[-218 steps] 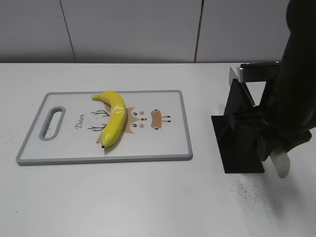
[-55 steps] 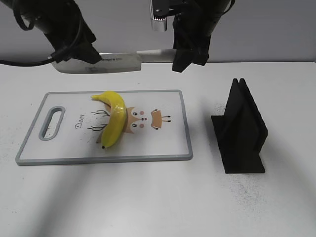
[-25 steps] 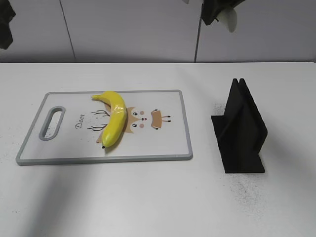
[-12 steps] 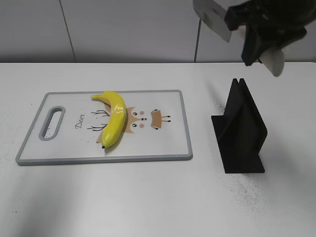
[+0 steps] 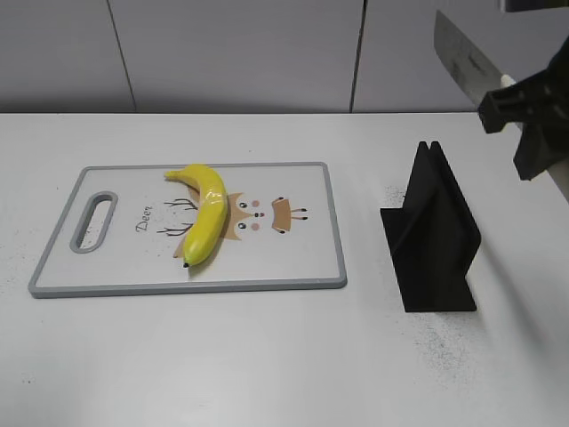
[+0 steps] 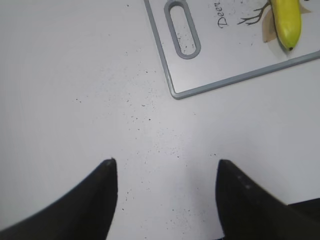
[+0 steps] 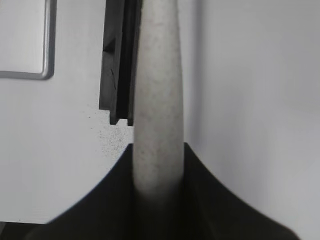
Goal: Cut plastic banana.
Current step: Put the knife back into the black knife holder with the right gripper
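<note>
The plastic banana (image 5: 204, 213) lies whole on the cutting board (image 5: 107, 280); its dark tip end also shows in the left wrist view (image 6: 286, 22). My right gripper (image 5: 524, 116) is at the far right, above and right of the black knife stand (image 5: 433, 236), shut on the knife's pale handle (image 7: 157, 100). The knife blade (image 5: 462, 58) points up and to the left. My left gripper (image 6: 165, 170) is open and empty over bare table left of the board; it is out of the exterior view.
The board (image 6: 220, 85) has a grey rim, a handle slot (image 6: 182, 27) and a deer print. The stand's slot (image 7: 121, 60) shows just left of the knife handle in the right wrist view. The table is white with dark specks.
The right gripper with the knife has moved from top centre to the right and down, now above and right of the stand. The left arm left the exterior view. The banana has not moved.
</note>
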Controlling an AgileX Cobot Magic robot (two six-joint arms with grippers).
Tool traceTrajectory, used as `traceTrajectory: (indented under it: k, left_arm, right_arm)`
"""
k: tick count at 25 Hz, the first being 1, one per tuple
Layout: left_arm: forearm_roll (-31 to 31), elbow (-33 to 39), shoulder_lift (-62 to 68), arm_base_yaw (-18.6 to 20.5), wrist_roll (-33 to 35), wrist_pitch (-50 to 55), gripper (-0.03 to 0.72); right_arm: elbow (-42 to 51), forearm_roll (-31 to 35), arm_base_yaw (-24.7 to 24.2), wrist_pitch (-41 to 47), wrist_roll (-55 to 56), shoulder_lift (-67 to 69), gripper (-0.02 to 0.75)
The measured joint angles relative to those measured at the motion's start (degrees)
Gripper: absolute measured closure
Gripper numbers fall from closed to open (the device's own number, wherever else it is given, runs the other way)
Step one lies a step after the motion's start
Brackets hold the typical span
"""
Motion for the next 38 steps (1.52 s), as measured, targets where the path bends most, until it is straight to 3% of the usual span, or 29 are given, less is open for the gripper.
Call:
traceTrajectory:
  k: [11,23,38]
  left_arm:
    - [-0.18,16.59,-24.41,0.0,-1.53,-0.47,0.1]
    - [-2.24,26.46,-45.45,0.0,-1.75,-4.76,0.1]
    - [-2.56,27.17,-47.41,0.0,-1.75,-6.43,0.1]
  right_arm:
    - [6.91,1.87,0.0,-6.76,1.19,-0.58,0.579]
    - [12.62,2.77,0.0,-12.25,2.02,0.04,0.578]
    - [13.82,4.44,0.0,-14.04,2.57,3.52,0.578]
